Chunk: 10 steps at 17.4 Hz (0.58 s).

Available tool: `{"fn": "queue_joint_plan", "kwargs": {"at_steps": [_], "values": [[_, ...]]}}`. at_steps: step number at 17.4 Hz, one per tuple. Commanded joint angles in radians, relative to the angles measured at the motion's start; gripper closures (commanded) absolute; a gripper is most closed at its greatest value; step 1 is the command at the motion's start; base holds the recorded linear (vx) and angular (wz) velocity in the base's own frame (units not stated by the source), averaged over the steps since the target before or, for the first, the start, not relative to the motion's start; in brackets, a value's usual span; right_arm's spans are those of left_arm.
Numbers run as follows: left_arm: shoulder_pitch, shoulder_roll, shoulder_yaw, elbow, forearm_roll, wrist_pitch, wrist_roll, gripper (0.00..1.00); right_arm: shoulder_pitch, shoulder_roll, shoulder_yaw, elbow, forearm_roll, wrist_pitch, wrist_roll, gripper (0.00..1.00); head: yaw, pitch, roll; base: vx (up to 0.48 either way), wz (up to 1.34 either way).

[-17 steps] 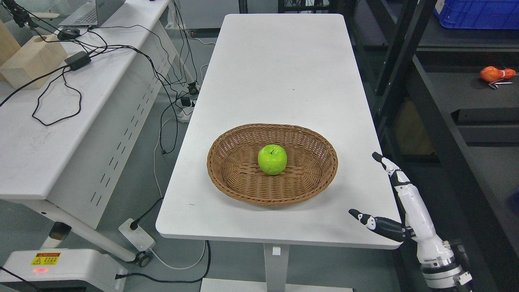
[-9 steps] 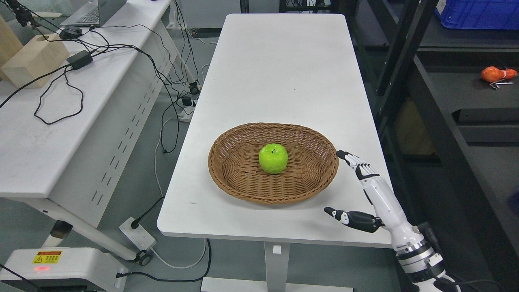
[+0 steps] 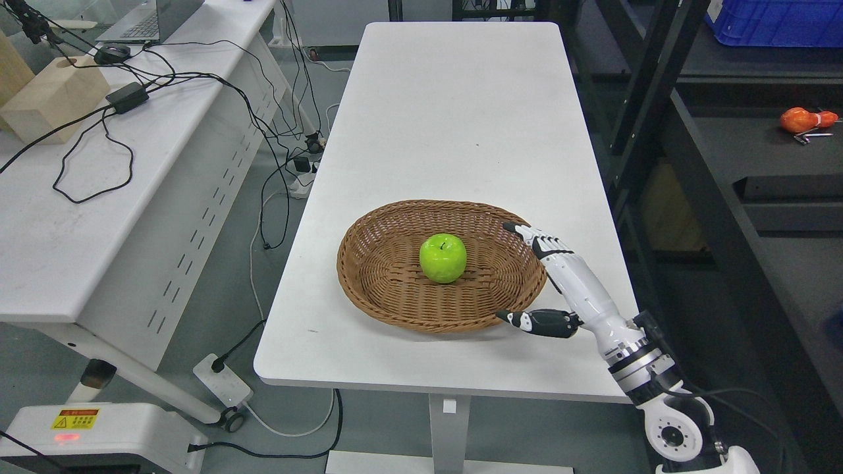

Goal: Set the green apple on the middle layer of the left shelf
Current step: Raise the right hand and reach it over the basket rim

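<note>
A green apple [image 3: 443, 258] sits upright in the middle of a shallow brown wicker basket [image 3: 388, 289] on the white table [image 3: 454, 118]. My right hand [image 3: 510, 273] reaches in from the lower right, open, with the fingers [image 3: 537, 240] stretched over the basket's right rim and the dark thumb [image 3: 537, 321] low at its front right edge. It holds nothing and stands about a hand's width to the right of the apple. The left arm does not show.
A dark shelf rack [image 3: 744, 197] stands to the right of the table, with an orange object [image 3: 803, 120] on one level and a blue crate [image 3: 777, 20] above. A second white desk [image 3: 79, 197] with cables and a wooden block [image 3: 53, 99] lies to the left.
My right hand has moved left and forward from beyond the table's right front corner to the basket's right rim, staying open. The apple and basket have not moved.
</note>
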<state>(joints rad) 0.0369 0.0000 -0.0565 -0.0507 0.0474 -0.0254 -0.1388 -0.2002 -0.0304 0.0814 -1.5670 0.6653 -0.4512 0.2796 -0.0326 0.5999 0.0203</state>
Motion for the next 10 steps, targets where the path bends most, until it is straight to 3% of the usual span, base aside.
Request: {"fn": "queue_joint_plan", "kwargs": {"at_steps": [1, 10], "values": [[0.000, 0.017, 0.000, 0.000, 0.000, -0.001, 0.001, 0.00, -0.096, 0.013, 0.066, 0.137, 0.016, 0.011, 0.039, 0.01, 0.0000, 0.000, 0.000, 0.000, 0.00], [0.000, 0.017, 0.000, 0.000, 0.000, -0.001, 0.001, 0.00, -0.283, 0.013, 0.116, 0.428, 0.166, 0.057, 0.043, 0.01, 0.0000, 0.000, 0.000, 0.000, 0.00]]}}
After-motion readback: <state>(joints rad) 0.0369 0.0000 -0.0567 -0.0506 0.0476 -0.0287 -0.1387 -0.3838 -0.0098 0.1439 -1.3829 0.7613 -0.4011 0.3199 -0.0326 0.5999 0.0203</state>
